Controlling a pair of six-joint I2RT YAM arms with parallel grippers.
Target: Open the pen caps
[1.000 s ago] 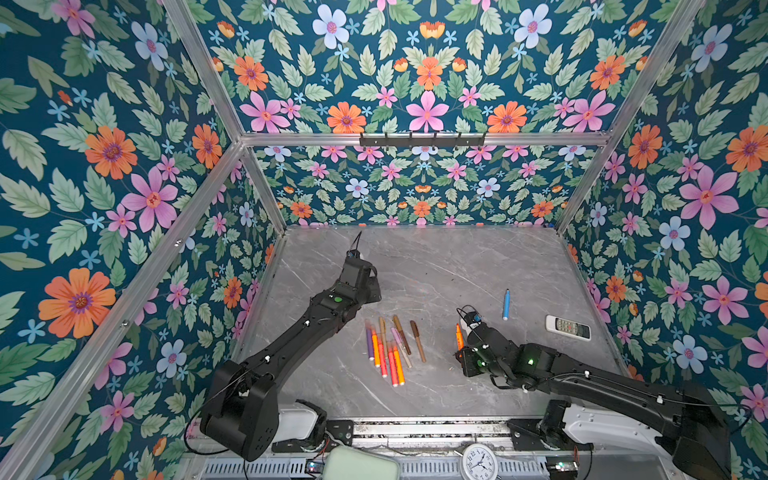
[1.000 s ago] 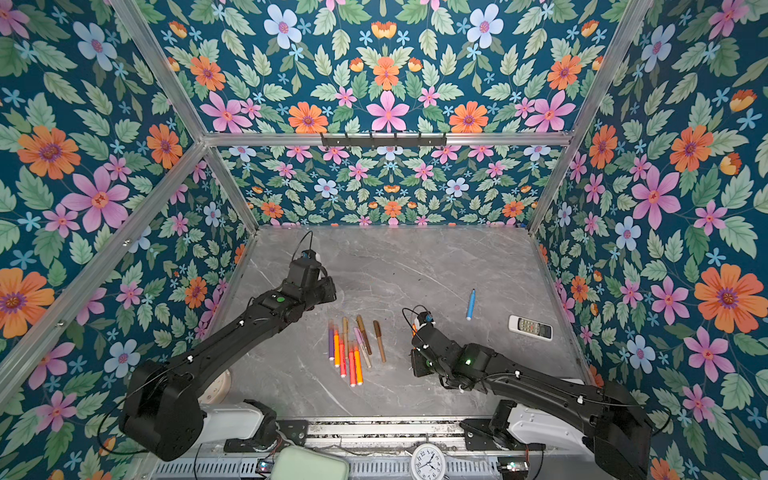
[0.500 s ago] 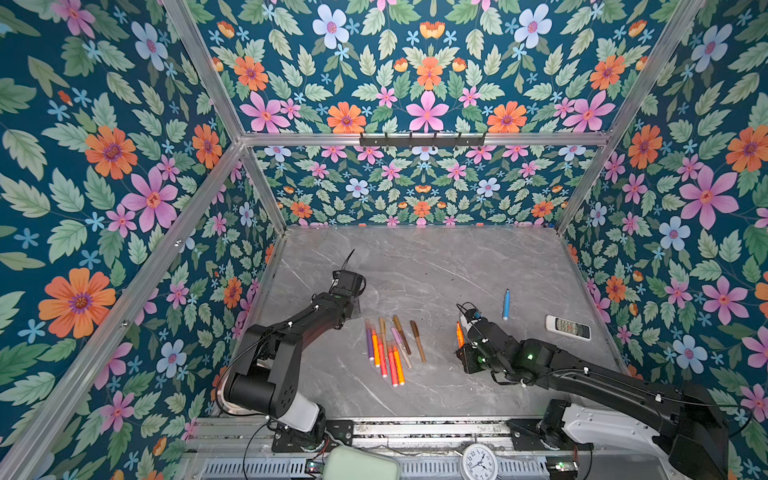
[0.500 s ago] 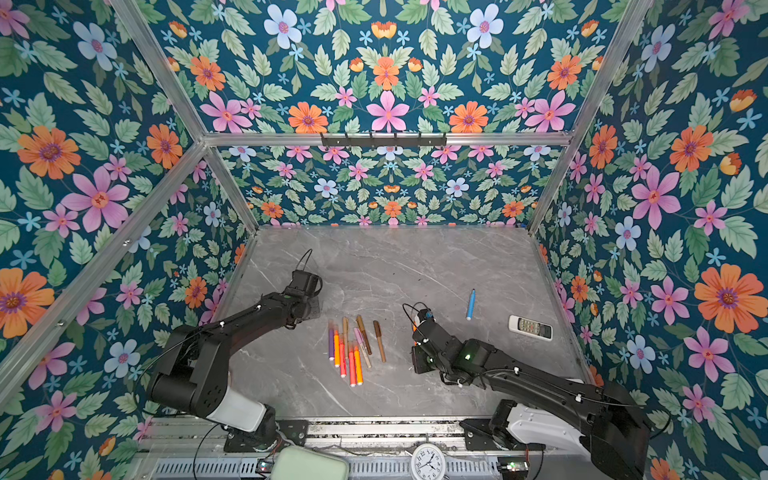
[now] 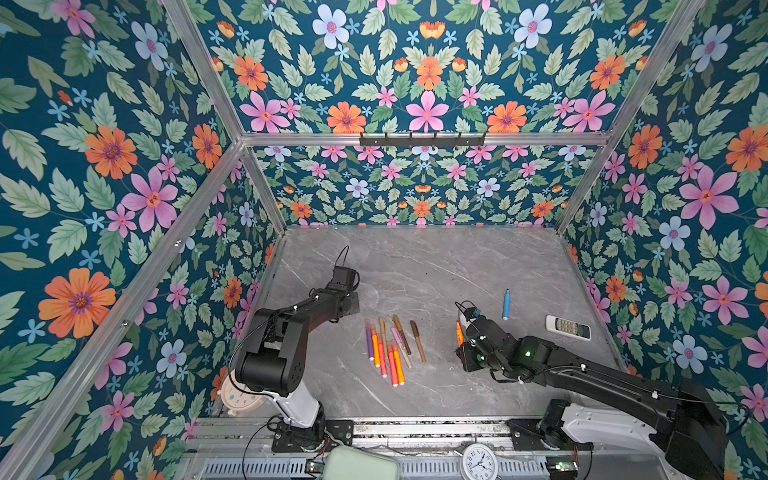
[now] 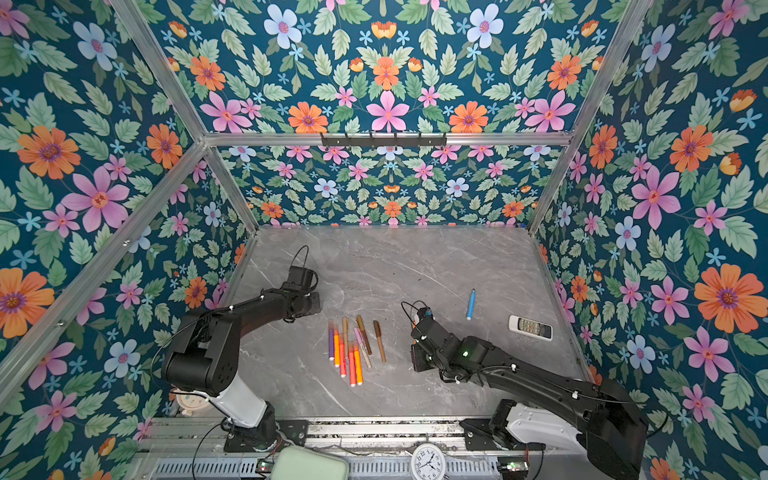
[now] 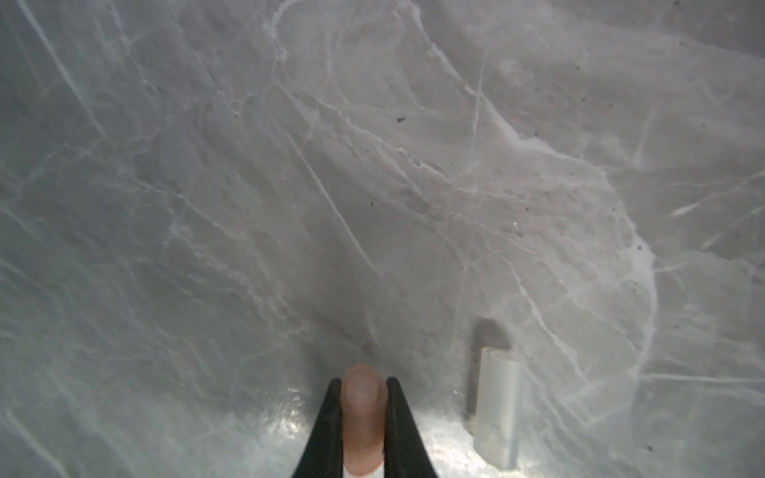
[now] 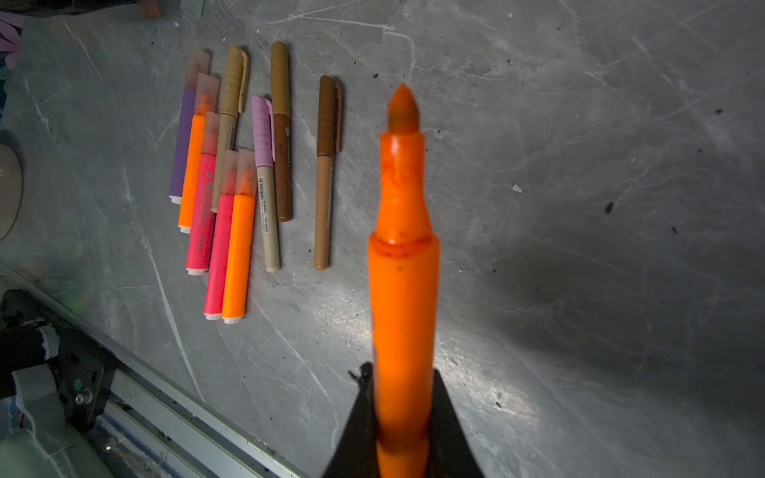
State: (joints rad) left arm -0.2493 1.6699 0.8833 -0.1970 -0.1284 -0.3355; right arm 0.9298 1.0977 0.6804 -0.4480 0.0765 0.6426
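Note:
My left gripper is shut on a translucent pinkish pen cap, held low over the grey marble table near the left wall. My right gripper is shut on an orange pen whose felt tip is bare and points away from the jaws. In a top view this orange pen sticks out of the right gripper. Several capped pens lie in a row between the arms, in both top views. In the right wrist view their caps are on.
A whitish short cylinder lies on the table beside the left gripper. A light blue pen and a white remote lie at the right. Clocks sit at the front rail and by the left arm's base.
The left arm has lowered its gripper to just over the table, with the cap still held. The right arm with the orange pen has barely moved.

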